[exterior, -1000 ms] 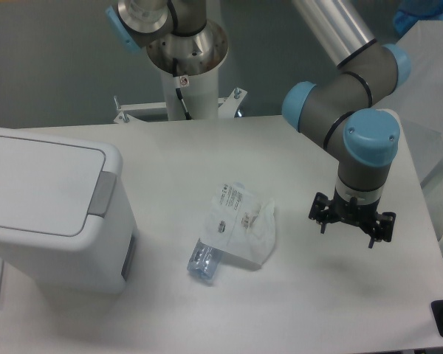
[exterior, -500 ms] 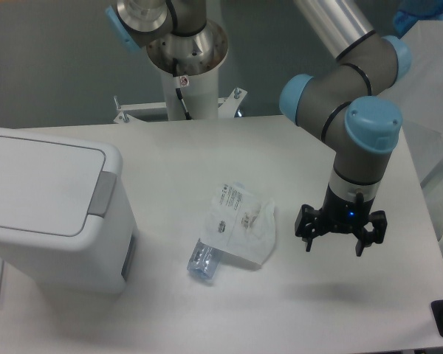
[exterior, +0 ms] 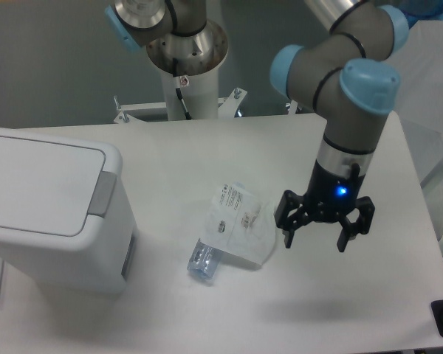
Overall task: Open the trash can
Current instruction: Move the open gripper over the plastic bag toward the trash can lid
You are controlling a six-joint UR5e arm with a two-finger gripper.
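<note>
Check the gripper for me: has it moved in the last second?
Yes. The gripper has shifted left across the table, toward the clear packet and the trash can, both of which have stayed put. Its fingers are spread and hold nothing.

**Count of things on the counter**

One trash can point(exterior: 52, 206) stands at about nine o'clock on the counter point(exterior: 207, 155), with one flat lid point(exterior: 40, 181) and one grey push-button point(exterior: 103, 194).

One clear packet point(exterior: 240, 225) lies near the middle, carrying printed labels; their number is too small to tell. One small clear bluish item point(exterior: 204, 259) touches the packet at its seven o'clock edge.

One robot arm point(exterior: 351, 96) reaches in from one o'clock, ending in one gripper point(exterior: 323, 234) with two fingers point(exterior: 288, 225), and one blue light point(exterior: 342, 191) glows just above it.

One mounting column point(exterior: 188, 70) rises at twelve o'clock beyond the counter.
</note>
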